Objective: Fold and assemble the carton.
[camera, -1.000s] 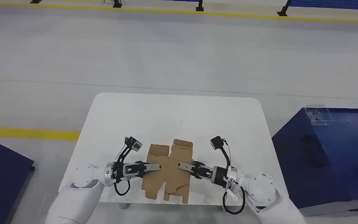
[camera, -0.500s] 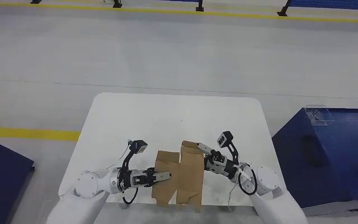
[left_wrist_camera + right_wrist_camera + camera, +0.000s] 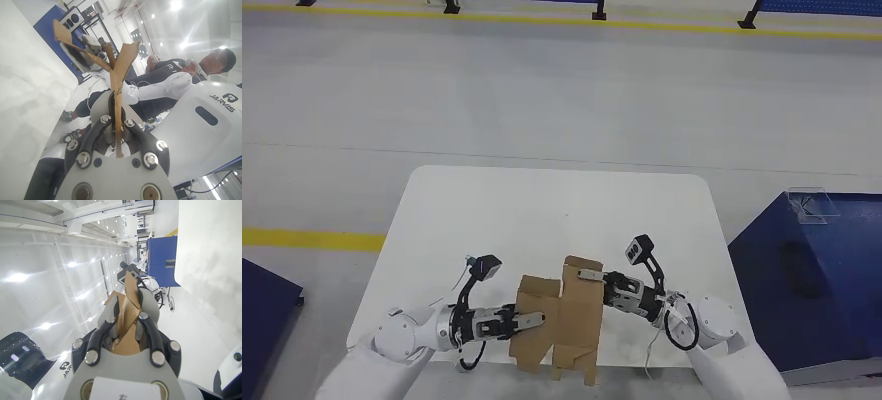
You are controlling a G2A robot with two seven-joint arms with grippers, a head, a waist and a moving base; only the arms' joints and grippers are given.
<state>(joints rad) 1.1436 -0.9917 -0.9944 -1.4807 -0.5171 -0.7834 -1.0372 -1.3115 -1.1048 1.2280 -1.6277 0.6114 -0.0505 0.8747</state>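
Note:
A flat brown cardboard carton (image 3: 562,320) is held off the white table (image 3: 552,210) near its front edge, between both arms. My left gripper (image 3: 534,320) is shut on the carton's left edge; in the left wrist view the carton (image 3: 118,91) runs edge-on between the left gripper's (image 3: 115,106) fingers, its flaps splaying apart above. My right gripper (image 3: 590,275) is closing on the carton's upper right flap; in the right wrist view the cardboard (image 3: 128,306) sits between the right gripper's (image 3: 128,302) fingers.
A blue cabinet (image 3: 807,290) stands to the right of the table, with a clear holder (image 3: 812,205) on top. Another blue block (image 3: 262,300) sits at the left. A person stands behind the robot in the left wrist view.
Both arms turned the carton from lying flat toward standing. The right gripper swung to the carton's upper right flap; the left gripper moved slightly toward the front edge.

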